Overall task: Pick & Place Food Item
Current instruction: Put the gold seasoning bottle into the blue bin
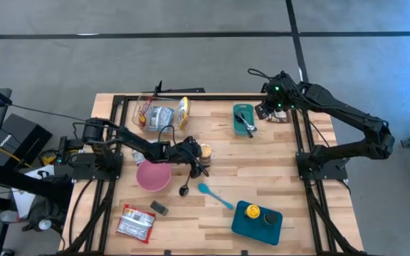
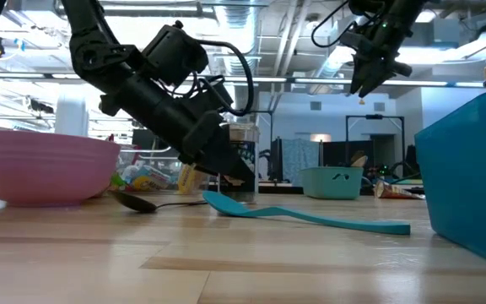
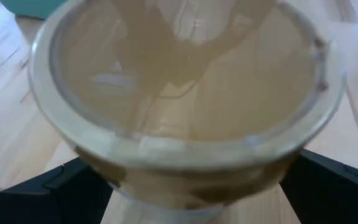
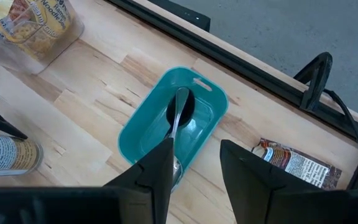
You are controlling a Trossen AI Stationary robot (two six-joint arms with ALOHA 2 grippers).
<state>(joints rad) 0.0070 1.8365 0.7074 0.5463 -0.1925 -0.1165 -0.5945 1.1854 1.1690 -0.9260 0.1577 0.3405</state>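
Jar (image 3: 185, 118) fills the left wrist view, clear with a wooden-looking lid, sitting between the left gripper's (image 1: 199, 158) two dark fingers (image 3: 334, 180), spread as wide as they go on either side of it; cannot tell if they press on it. In the high view the jar (image 1: 206, 151) stands near table centre, with the left gripper low at its 9 o'clock side. Pink bowl (image 1: 153, 176) lies at the jar's 8 o'clock, near. Black spoon (image 1: 186, 186) on the table (image 1: 262, 178) at the jar's 7 o'clock. Blue spatula (image 1: 214, 195) at 5 o'clock, flat. Low view: spatula (image 2: 310, 217) in front, spoon (image 2: 137, 203) beside the bowl (image 2: 45, 165).

Right gripper (image 1: 270, 108) hangs raised at the table's 1 o'clock area, jaws partly apart, nothing between them in the right wrist view. Under it, a small teal tray (image 4: 173, 127) holds a metal spoon (image 4: 178, 121). Snack packet (image 4: 297, 163) lies flat just beside the tray, at its 3 o'clock in the high view. Clear bin (image 1: 155, 112) with food packets at the table's 11 o'clock. Teal tray (image 1: 251, 224) with a yellow lid (image 1: 252, 211) at 5 o'clock. Red-and-white packet (image 1: 136, 222) at 7 o'clock.
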